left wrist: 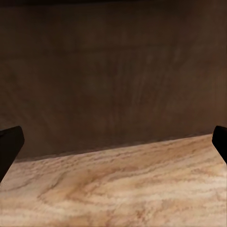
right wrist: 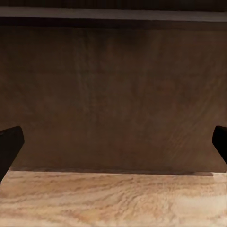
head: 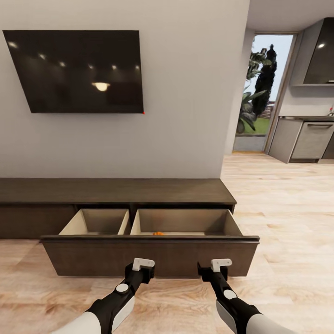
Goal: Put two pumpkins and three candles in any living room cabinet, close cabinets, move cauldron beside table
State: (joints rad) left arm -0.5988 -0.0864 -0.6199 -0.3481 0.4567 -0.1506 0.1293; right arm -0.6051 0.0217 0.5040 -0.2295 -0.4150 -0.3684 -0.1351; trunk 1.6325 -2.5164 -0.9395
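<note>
1. Head view: the long low dark brown wooden cabinet (head: pixel 116 191) stands against the wall below a black wall-mounted screen (head: pixel 76 69). Its wide drawer (head: pixel 148 253) is pulled out, showing two pale beige compartments. A sliver of one small orange pumpkin (head: pixel 158 233) shows in the right compartment, behind the drawer front; no candles can be made out. The left gripper (head: pixel 139 272) and right gripper (head: pixel 214 272) are held low, close before the drawer front.
2. Left wrist view: dark fingers (left wrist: pixel 9 144) are spread wide, holding nothing, facing brown wood above the light wooden floor (left wrist: pixel 118 189).
3. Right wrist view: fingers (right wrist: pixel 9 144) likewise wide apart and empty, squared to the drawer front.
4. Step, judged: closing the drawer. The next move calls for an even forward push by both grippers until the drawer front sits flush.
</note>
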